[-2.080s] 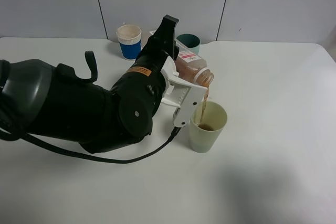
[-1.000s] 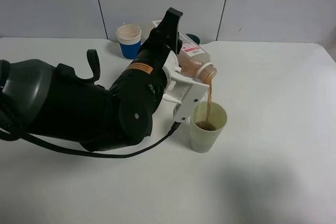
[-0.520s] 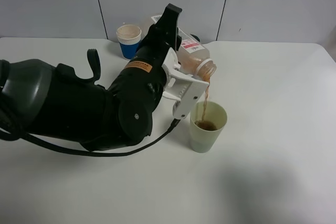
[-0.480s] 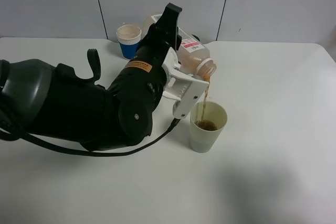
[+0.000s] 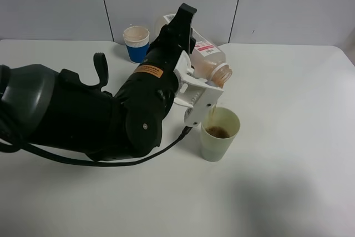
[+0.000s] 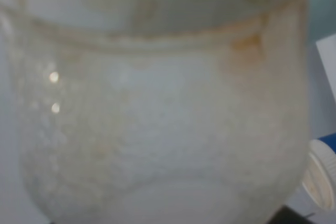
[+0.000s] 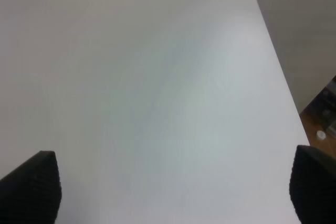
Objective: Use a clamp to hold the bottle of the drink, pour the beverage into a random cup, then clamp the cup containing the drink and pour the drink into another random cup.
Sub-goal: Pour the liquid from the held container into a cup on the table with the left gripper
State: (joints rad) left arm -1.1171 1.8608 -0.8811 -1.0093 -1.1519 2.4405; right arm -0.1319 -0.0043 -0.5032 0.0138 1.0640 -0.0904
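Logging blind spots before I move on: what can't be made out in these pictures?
- Left gripper jaws on the bottle: left wrist view is filled by the blurred bottle wall.
- Amount left in the bottle: exterior high, the arm covers much of it.
- Drink depth in the yellow-green cup: exterior high, too small.
- Right gripper: right wrist shows only two fingertips; absent from exterior high.

The left arm (image 5: 111,109) reaches from left to centre, its clamp (image 5: 201,84) gripping the bottle (image 5: 211,62). The right gripper (image 7: 173,184) gapes.
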